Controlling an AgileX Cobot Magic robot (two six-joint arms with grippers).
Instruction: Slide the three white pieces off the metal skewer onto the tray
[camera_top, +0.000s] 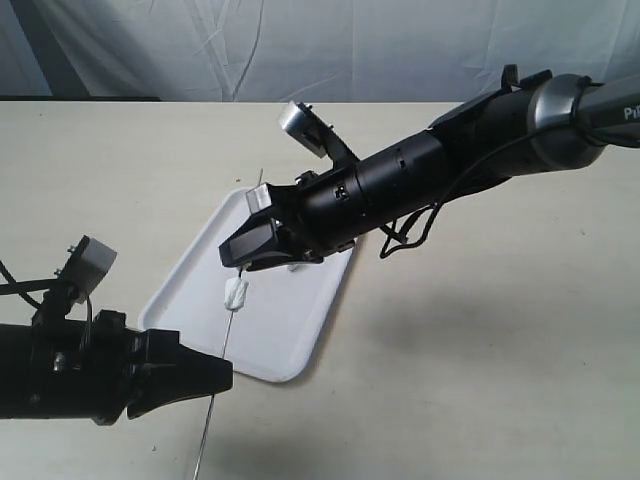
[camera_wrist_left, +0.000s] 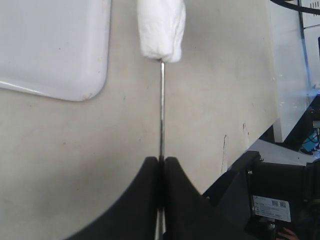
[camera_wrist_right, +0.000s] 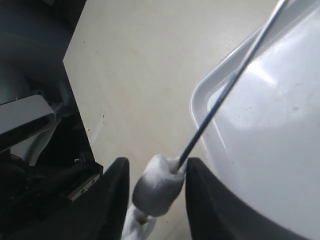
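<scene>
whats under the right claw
The tray lies under the right claw; white pieces on the skewer sit between its jaws. The claw hides the tray's middle and part of the skewer there.

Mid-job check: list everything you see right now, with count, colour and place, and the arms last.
table: one, beige, under everything
backdrop cloth: one, pale grey, behind the table
tray: one, glossy white, on the table between the two arms
metal skewer: one, thin grey, slanting over the tray's edge
white pieces: at least two discernible, a third cannot be told apart; white, threaded on the metal skewer
left gripper: one, black, shut on the metal skewer below the white pieces
right gripper: one, black, jaws apart on either side of the white pieces
</scene>
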